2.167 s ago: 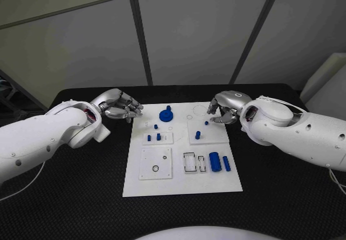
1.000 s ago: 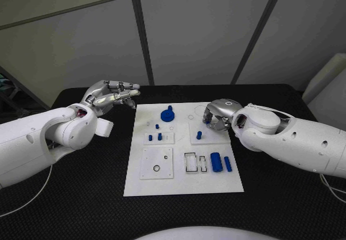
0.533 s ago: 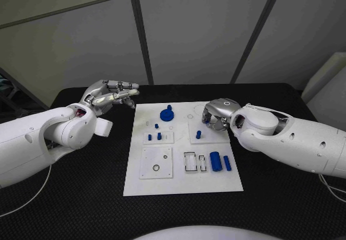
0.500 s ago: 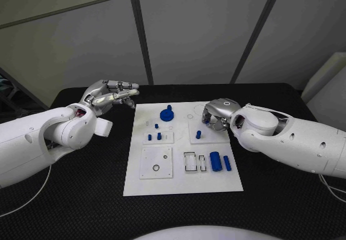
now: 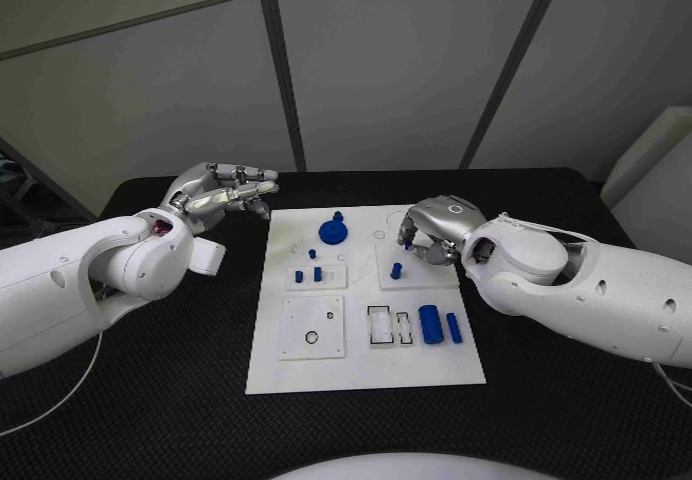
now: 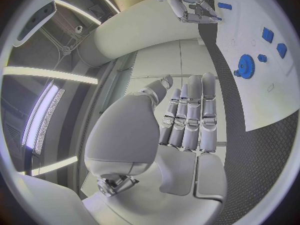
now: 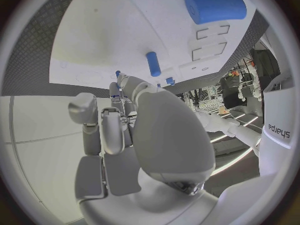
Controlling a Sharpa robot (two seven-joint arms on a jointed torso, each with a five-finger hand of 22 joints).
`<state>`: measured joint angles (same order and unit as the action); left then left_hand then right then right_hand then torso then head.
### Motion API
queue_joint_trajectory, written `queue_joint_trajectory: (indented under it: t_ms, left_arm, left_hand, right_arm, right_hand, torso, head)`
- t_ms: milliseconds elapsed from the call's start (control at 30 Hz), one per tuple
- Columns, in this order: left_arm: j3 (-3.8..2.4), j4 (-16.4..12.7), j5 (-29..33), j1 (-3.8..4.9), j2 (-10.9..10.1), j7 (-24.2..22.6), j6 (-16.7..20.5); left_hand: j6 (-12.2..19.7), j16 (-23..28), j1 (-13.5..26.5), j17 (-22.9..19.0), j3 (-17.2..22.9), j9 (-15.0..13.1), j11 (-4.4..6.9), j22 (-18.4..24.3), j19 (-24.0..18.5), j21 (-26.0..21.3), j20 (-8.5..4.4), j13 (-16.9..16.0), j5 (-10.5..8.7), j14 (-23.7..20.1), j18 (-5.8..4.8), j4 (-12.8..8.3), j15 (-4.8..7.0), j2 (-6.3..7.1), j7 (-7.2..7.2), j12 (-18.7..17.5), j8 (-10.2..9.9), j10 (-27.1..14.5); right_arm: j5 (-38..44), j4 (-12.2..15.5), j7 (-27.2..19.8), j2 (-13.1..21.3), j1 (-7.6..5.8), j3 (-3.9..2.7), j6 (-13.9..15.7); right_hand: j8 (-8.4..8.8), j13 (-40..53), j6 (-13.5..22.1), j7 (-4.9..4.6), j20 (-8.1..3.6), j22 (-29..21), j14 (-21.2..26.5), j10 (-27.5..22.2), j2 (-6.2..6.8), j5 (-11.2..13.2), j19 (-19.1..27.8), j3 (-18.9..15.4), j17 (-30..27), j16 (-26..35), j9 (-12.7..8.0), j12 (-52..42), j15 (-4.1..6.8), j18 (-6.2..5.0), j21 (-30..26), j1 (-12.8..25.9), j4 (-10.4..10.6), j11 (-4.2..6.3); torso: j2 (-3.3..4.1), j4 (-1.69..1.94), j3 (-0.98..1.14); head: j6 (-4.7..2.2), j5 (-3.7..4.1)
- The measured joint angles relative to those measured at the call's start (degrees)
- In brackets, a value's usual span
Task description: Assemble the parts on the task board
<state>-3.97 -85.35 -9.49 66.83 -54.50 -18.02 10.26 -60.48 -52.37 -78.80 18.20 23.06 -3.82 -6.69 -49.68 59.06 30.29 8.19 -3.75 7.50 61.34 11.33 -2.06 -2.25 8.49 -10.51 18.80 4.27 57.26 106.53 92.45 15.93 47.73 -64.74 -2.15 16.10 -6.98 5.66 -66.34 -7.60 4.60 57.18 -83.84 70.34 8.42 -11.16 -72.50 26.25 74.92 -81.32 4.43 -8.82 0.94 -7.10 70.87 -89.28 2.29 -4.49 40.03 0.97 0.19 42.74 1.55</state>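
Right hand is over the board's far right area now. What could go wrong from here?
1. The right hand hovers close above an upright blue peg; lowering further may knock it over.
2. The arm sits near the loose blue cylinder on the task board; a sweep might roll it off.
3. The left hand hangs off the board, holding nothing, so the board could shift if bumped.

Beyond the left robot hand [image 5: 224, 195] and right robot hand [image 5: 433, 228] rises a pale grey panelled wall [image 5: 389, 80] split by dark vertical strips [image 5: 283, 85]. Beneath them spreads a black textured surface [image 5: 173, 400].
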Motion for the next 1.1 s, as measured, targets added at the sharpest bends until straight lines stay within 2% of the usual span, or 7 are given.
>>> queue_joint_trajectory:
  t_ms: [200,400,633,733,867,933,1100]
  left_arm:
    - [0.0,0.1,0.0,0.0,0.3,0.3,0.0]
    - [0.0,0.3,0.0,-0.01,0.8,0.4,-0.1]
    - [0.0,0.5,0.1,-0.01,1.5,0.5,-0.1]
    - [0.0,0.5,0.1,-0.01,1.8,0.6,-0.1]
    - [0.0,0.6,0.1,-0.01,2.2,0.7,-0.1]
    - [0.01,0.6,0.1,-0.01,2.3,0.7,-0.1]
    - [0.01,0.6,0.1,-0.01,2.5,0.8,-0.1]
  left_hand:
    - [0.0,0.0,0.0,0.0,0.0,0.0,-0.22,0.0,0.0,0.0,0.0,0.0,0.0,0.0,0.0,0.0,0.0,0.0,-0.02,0.0,0.0,-0.2]
    - [0.0,0.0,0.0,-0.1,0.0,0.0,-0.22,0.0,0.0,0.0,0.0,0.0,0.0,0.0,0.0,0.0,0.0,0.0,-0.02,0.0,0.0,-0.2]
    - [0.0,0.0,0.0,-0.2,0.0,0.0,-0.22,0.0,0.0,0.0,0.0,0.0,0.0,0.0,0.0,0.0,0.0,0.0,-0.02,0.0,0.0,-0.2]
    - [0.0,0.0,0.0,-0.2,0.0,0.0,-0.22,0.0,0.0,0.0,0.0,0.0,0.0,0.0,0.0,0.0,0.0,0.0,-0.02,0.0,0.0,-0.2]
    - [0.0,0.0,0.0,-0.2,0.0,0.0,-0.21,0.0,0.0,0.0,0.0,0.0,0.0,0.0,0.0,0.0,0.0,0.01,-0.02,0.0,0.0,-0.2]
    - [0.0,0.0,0.0,-0.2,0.0,0.0,-0.34,0.0,0.0,0.0,0.0,0.0,0.0,0.1,0.0,0.0,-0.12,0.01,-0.02,0.0,0.0,-0.3]
    - [0.0,0.0,0.0,-0.2,0.0,0.0,-0.42,0.0,0.0,0.0,0.01,0.0,0.0,0.2,0.0,0.0,-0.21,0.0,-0.02,0.0,0.0,-0.4]
  right_arm:
    - [0.0,4.5,-0.2,0.6,-0.01,-0.08,2.1]
    - [-1.2,8.1,-0.8,-1.2,-0.01,-0.09,3.6]
    - [-3.3,9.0,-1.8,-4.9,0.17,-0.08,3.9]
    - [-4.3,8.8,-2.3,-6.1,1.2,-0.08,3.8]
    - [-5.6,8.1,-2.7,-7.5,3.33,-0.04,3.6]
    - [-6.1,7.6,-3.0,-8.1,4.27,0.01,3.3]
    - [-7.1,6.7,-3.4,-9.3,5.66,0.07,2.8]
  right_hand:
    - [0.11,0.1,-0.2,-0.18,0.0,0.4,0.0,0.0,0.27,-0.3,0.0,0.3,0.0,0.0,0.0,0.3,0.0,0.0,0.3,0.3,-0.3,-0.01]
    - [0.11,0.1,-0.2,-0.19,0.0,0.6,0.0,0.2,0.33,-0.6,0.0,0.7,0.0,0.0,0.0,0.4,0.0,-0.01,0.4,0.3,-0.7,-0.21]
    - [0.35,0.1,-0.2,-0.19,0.0,0.6,0.0,0.2,0.29,-0.6,0.0,0.7,0.0,0.0,0.0,0.5,0.0,-0.01,0.5,0.5,-0.7,-0.21]
    - [0.35,0.2,-0.2,-0.19,0.0,0.6,0.0,0.2,0.32,-0.6,0.0,0.8,0.0,0.0,0.0,0.5,0.0,-0.01,0.7,0.9,-0.8,-0.21]
    - [0.35,0.2,-0.2,-0.19,0.0,0.6,0.0,0.2,0.32,-0.6,0.0,0.8,0.0,0.0,0.0,0.5,0.0,-0.01,0.7,0.9,-0.8,-0.21]
    - [0.35,0.2,-0.2,-0.19,0.0,0.6,0.0,0.2,0.32,-0.6,0.0,0.8,0.0,0.0,0.0,0.5,0.0,-0.01,0.7,0.9,-0.8,-0.21]
    - [0.35,0.2,-0.2,-0.19,0.0,0.6,0.0,0.2,0.39,-0.6,0.0,0.8,0.0,0.0,0.0,0.8,0.0,-0.01,0.7,1.6,-0.8,-0.21]
  torso:
    - [0.0,0.01,-0.01]
    - [0.01,0.01,-0.01]
    - [0.01,0.11,-0.08]
    - [0.01,0.17,-0.13]
    - [0.02,0.19,-0.21]
    - [0.07,0.18,-0.21]
    - [0.14,0.11,-0.14]
  head:
    - [0.07,-0.14]
    - [0.16,-1.56]
    - [0.69,-3.52]
    - [0.9,-4.2]
    - [1.15,-5.1]
    - [1.32,-5.53]
    - [1.85,-6.36]
